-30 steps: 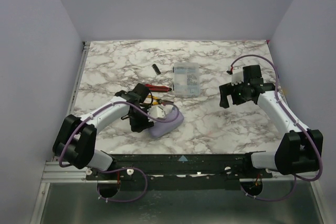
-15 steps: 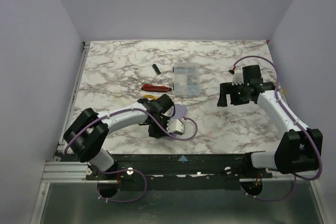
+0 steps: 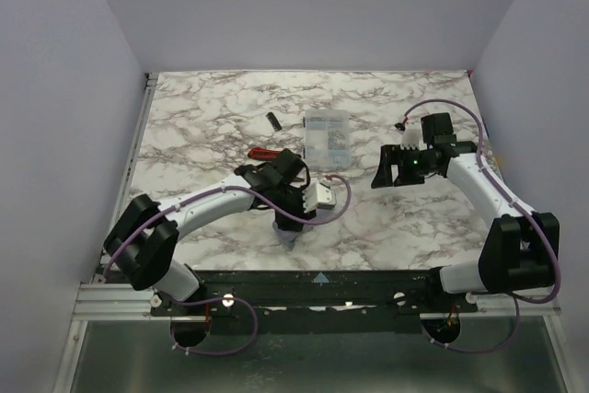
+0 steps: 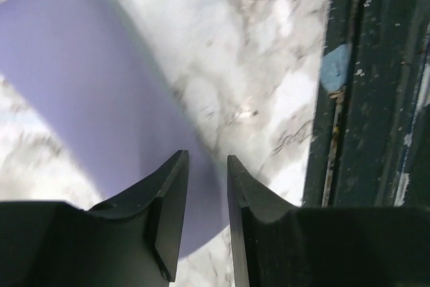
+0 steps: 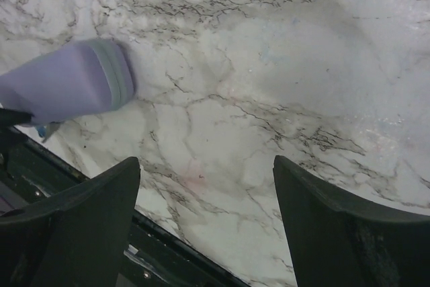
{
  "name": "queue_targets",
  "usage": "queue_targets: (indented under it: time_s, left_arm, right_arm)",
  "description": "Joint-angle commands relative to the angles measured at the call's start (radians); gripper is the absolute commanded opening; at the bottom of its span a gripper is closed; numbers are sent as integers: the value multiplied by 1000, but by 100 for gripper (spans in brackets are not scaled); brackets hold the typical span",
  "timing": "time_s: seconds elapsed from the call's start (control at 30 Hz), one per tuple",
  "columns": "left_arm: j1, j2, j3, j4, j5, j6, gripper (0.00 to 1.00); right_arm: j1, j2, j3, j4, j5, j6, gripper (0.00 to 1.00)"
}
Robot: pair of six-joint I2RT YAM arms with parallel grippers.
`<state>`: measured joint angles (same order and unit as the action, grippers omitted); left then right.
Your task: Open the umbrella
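Note:
The umbrella (image 3: 287,233) is a pale lavender-blue folded bundle near the table's front edge, mostly hidden under my left wrist in the top view. My left gripper (image 3: 293,218) sits right over it. In the left wrist view the umbrella (image 4: 80,78) runs from the upper left down into the narrow gap of my left gripper (image 4: 205,158), whose jaws stand close together on the fabric. My right gripper (image 3: 394,179) hovers to the right, apart from it and open. From my right gripper (image 5: 205,159), wide open over bare marble, the umbrella (image 5: 67,89) shows at the left with a greyish banded end.
A clear plastic box (image 3: 328,140) lies behind the centre, with red-handled pliers (image 3: 262,154) to its left and a small black piece (image 3: 272,120) farther back. The black rail (image 3: 322,283) borders the near edge, close beside my left fingers (image 4: 376,99).
My left gripper swung right, and the umbrella shifted with it while the jaws narrowed. My right gripper drifted slightly left and its jaws closed a little.

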<state>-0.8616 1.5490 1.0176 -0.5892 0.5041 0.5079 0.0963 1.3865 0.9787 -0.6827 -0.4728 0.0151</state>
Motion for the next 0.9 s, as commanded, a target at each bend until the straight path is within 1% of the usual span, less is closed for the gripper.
queue_targets:
  time_s: [0.0,0.07,0.13,0.2,0.27,0.33,0.4,0.47,0.5,0.57,0.67,0.73,0.8,0.87]
  left_arm:
    - [142,-105,-96,-9,-15,2,32]
    - [169,-108,-121,-5,-78,31,32]
    - [175,-98,-134,3,-125,45,33]
    - [175,-85,-131,6,-141,30,34]
    - [176,-78,-120,6,-150,2,39]
    - [178,-86,-113,-5,-145,-8,43]
    - [196,-110,-108,-22,-118,-15,46]
    - [240,-143,-96,-51,-78,-27,46]
    - [281,-163,-90,-63,-50,-33,46]
    - [369,-201,-72,-88,12,-46,47]
    - [496,-249,-55,-111,73,-57,52]
    - [557,-284,-58,-119,91,-40,56]
    - [597,-313,-69,-116,80,-30,65]
    - [635,-334,-74,-112,68,-42,72]
  right_arm:
    - [-5,16,-10,23,-106,-35,82]
    - [-5,19,-21,45,-118,-46,81]
    - [-4,31,-25,56,-122,-71,80]
    - [-4,42,-19,60,-129,-107,80]
    - [-4,51,-14,69,-123,-135,80]
    - [-4,53,-7,73,-122,-161,80]
    - [-3,48,1,75,-132,-195,81]
    - [8,27,2,88,-141,-252,83]
    - [25,10,1,104,-131,-277,84]
    - [77,-21,-9,158,-99,-330,89]
    - [220,-33,-8,237,-19,-410,93]
    - [315,-9,8,275,12,-461,96]
    - [394,42,45,308,27,-495,97]
    - [475,114,109,298,33,-530,100]
